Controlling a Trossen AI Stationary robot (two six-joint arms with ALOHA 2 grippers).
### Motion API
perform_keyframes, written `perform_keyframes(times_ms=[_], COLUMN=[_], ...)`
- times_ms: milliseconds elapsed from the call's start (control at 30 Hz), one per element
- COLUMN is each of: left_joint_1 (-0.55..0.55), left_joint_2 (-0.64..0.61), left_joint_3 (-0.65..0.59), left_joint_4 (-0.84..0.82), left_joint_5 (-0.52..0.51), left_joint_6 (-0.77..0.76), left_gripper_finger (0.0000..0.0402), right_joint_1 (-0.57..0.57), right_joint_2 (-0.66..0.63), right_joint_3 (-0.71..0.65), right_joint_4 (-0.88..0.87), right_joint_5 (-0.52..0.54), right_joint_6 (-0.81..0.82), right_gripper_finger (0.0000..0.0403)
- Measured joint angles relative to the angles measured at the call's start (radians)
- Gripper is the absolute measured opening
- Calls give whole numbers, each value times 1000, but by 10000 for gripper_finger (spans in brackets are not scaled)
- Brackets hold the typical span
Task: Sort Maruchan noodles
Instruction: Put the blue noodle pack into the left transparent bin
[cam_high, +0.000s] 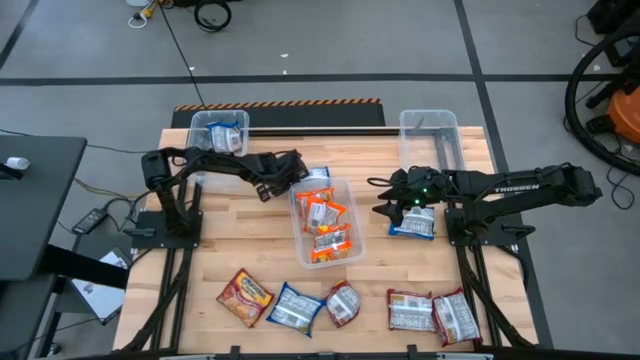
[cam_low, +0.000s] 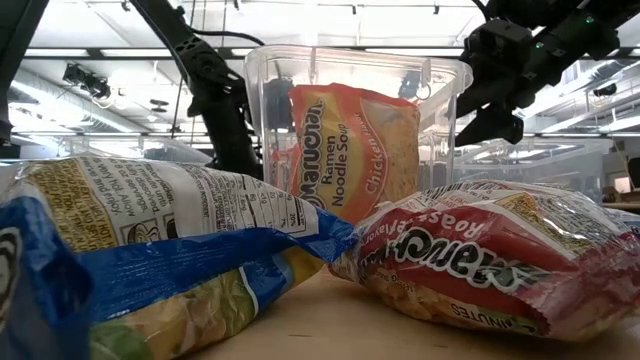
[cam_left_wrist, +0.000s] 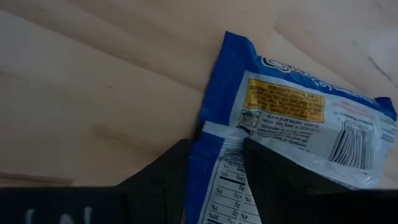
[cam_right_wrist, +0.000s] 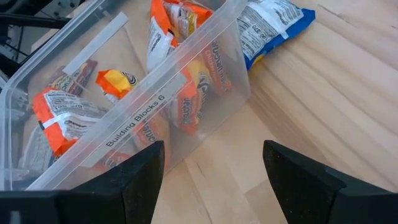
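Item 1, far-left bin (cam_high: 208, 122): clear plastic, at the back of the wooden surface (cam_high: 250, 235); one blue packet (cam_high: 228, 135) inside.

Item 2, left gripper (cam_high: 297, 170): reaches toward the centre, jaws partly closed on the end seam of a blue noodle packet (cam_left_wrist: 292, 118), label side showing. The packet runs lengthwise away from the jaws, just beside the centre bin's back corner (it still rests on the surface).

Item 3, centre bin (cam_high: 343, 185): clear, long axis running front to back with a slight slant; holds several orange packets (cam_high: 322, 212), jumbled at mixed angles.

Item 4, front row of loose packets: one orange-and-red (cam_high: 244, 296), one blue (cam_high: 293, 308), one dark red (cam_high: 343, 302), then two dark red (cam_high: 432, 312) side by side. All lie flat, tilted at varying angles.

Item 5, right gripper (cam_high: 384, 210): jaws wide apart and empty, hovering between the centre bin and a blue packet on the right (cam_high: 412, 224), which lies flat beneath the arm.

Item 6, far-right bin (cam_high: 430, 128): clear, at the back; no packets can be seen inside.

Handling note: packets are judged light, crinkly and slippery, with a brittle noodle block inside. Best taken by an edge seam or across the short side, gently.
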Motion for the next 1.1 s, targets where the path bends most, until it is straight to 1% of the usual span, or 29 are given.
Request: perform_keyframes(times_ms=[133,233,333,467,500,667,767,900,967,1033,1100], left_joint_1=[-13,-19,-24,-23,-23,-4,11,44,65,90,107], left_joint_2=[2,4,6,8,8,-34,-108,-231,-284,-308,-312], left_joint_3=[0,-1,-1,-2,-2,13,45,95,115,131,130], left_joint_4=[13,23,29,43,49,90,84,61,15,-43,-109], left_joint_5=[-31,-43,-61,-76,-77,-67,-71,-68,-64,-19,22], left_joint_6=[5,5,10,79,93,221,338,539,571,573,580], left_gripper_finger=[157,143,104,23,12,6,4,3,3,3,12], right_joint_1=[0,0,0,0,0,0,0,0,0,0,0], right_joint_2=[0,0,0,0,0,0,0,0,0,0,0], right_joint_3=[0,0,0,0,0,0,0,0,0,0,0], right_joint_4=[0,0,0,0,0,0,-1,0,0,0,0], right_joint_5=[-2,-2,-2,-2,-1,2,3,3,5,8,9], right_joint_6=[0,0,-1,-1,-1,0,8,19,29,33,33], right_gripper_finger=[277,277,277,277,277,277,277,277,277,277,277])
